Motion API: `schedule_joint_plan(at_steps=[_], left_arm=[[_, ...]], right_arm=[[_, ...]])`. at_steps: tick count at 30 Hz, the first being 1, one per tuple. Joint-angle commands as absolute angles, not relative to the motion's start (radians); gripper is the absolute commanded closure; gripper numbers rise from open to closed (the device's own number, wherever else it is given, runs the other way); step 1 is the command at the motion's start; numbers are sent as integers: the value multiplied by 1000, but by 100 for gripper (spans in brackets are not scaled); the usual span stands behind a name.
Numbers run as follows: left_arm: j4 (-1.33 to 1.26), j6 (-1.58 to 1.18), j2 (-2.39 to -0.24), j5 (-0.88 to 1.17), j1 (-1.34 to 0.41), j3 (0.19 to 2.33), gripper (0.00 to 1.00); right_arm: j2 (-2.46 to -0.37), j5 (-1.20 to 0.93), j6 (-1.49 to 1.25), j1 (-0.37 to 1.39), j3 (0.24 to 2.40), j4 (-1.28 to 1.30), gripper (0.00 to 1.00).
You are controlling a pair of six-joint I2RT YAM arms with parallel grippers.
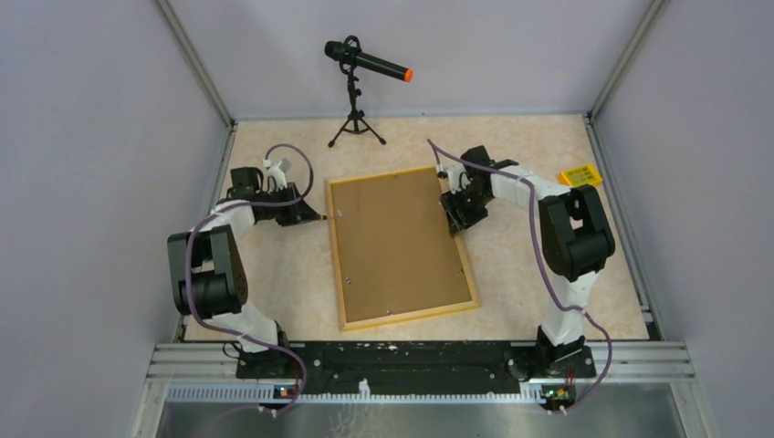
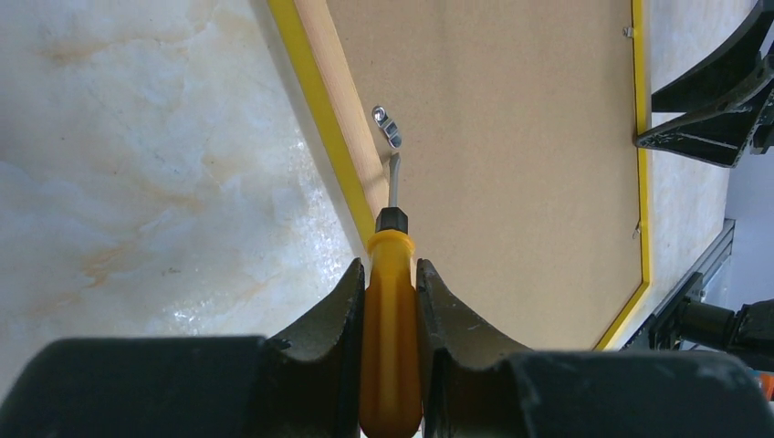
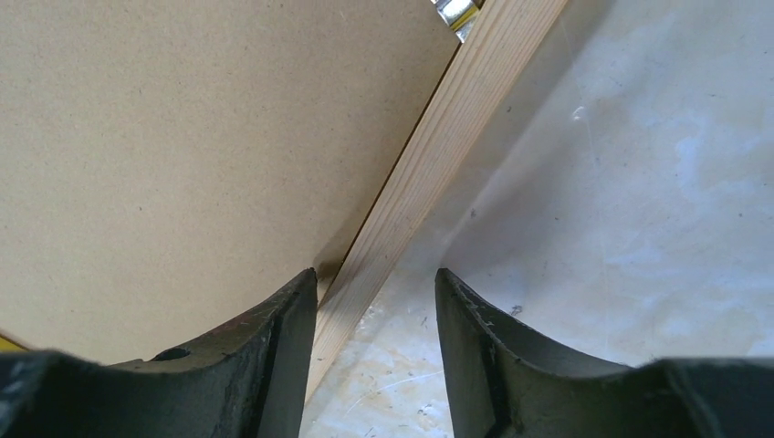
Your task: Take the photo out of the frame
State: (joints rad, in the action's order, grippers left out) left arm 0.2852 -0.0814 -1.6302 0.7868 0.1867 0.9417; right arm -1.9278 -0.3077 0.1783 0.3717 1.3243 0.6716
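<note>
The frame (image 1: 397,246) lies face down in the middle of the table, brown fibreboard back up, with a pale wood edge. The photo is hidden under the backing. My left gripper (image 1: 308,217) is shut on a yellow-handled screwdriver (image 2: 391,301). The screwdriver's tip touches a small metal clip (image 2: 387,126) on the frame's left edge (image 2: 342,137). My right gripper (image 3: 376,278) is open and straddles the frame's right wood edge (image 3: 438,155), with one finger over the backing (image 3: 183,137) and the other over the table. In the top view it (image 1: 456,219) sits at the frame's upper right side.
A microphone on a small tripod (image 1: 360,68) stands at the back. A small yellow block (image 1: 580,175) lies at the far right, behind the right arm. Another clip (image 3: 454,11) shows further along the right edge. The enclosure walls close in left and right.
</note>
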Motion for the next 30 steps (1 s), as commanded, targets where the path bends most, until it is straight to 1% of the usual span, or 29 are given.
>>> schedule_joint_plan(at_steps=[1, 5, 13, 17, 21, 30], left_arm=[[211, -114, -1652, 751, 166, 932, 100], [180, -140, -1666, 735, 151, 932, 100], [172, -148, -1686, 715, 124, 948, 100], [229, -112, -1628, 705, 135, 962, 100], [218, -117, -1535, 722, 159, 914, 100], [209, -144, -1545, 735, 176, 881, 100]], right_arm=[[-1982, -282, 179, 373, 1342, 660, 51], [-1993, -273, 188, 374, 1349, 663, 55], [-2008, -269, 196, 382, 1359, 665, 57], [-2010, -261, 191, 382, 1366, 669, 58], [-2008, -267, 178, 382, 1360, 665, 58], [-2011, -268, 179, 382, 1366, 667, 59]])
